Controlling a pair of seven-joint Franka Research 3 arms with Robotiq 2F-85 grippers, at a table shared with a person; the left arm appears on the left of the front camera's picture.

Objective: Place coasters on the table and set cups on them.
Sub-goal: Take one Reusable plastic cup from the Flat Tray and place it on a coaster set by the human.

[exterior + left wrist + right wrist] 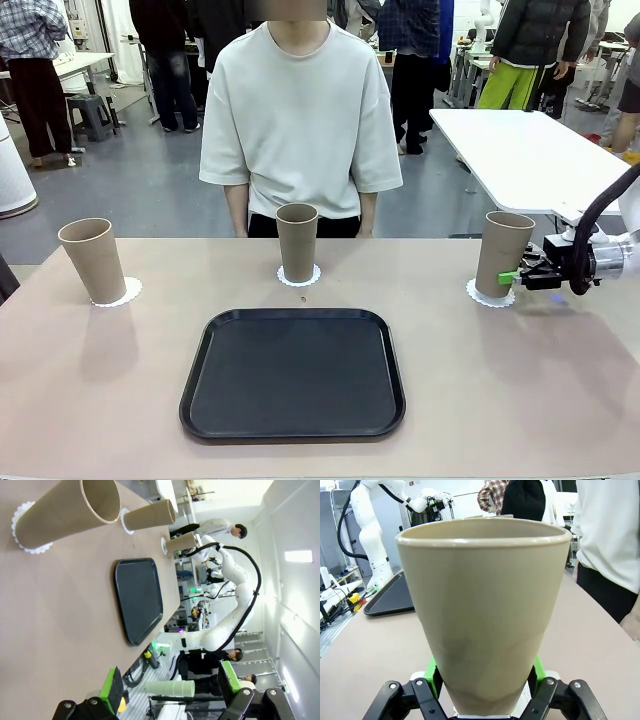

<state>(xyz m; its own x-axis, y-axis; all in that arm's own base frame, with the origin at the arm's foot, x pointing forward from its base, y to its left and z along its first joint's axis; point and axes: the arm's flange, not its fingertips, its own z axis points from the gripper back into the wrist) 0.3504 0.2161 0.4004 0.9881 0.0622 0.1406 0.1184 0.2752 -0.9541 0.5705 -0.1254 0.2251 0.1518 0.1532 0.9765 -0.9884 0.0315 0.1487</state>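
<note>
Two tan paper cups stand upright on the beige table, each on a white lacy coaster. The left cup sits on its coaster, the middle cup on another coaster. My right gripper comes in from the right, shut on the lower part of the right cup, which is held just above the third coaster. In the right wrist view, green pads press both sides of this cup. My left gripper hangs open and holds nothing, far from the left cup.
A black rounded-square tray lies bare at the table's front middle. A person stands at the far edge behind the middle cup. A white table stands at the back right. A small dark speck lies before the middle coaster.
</note>
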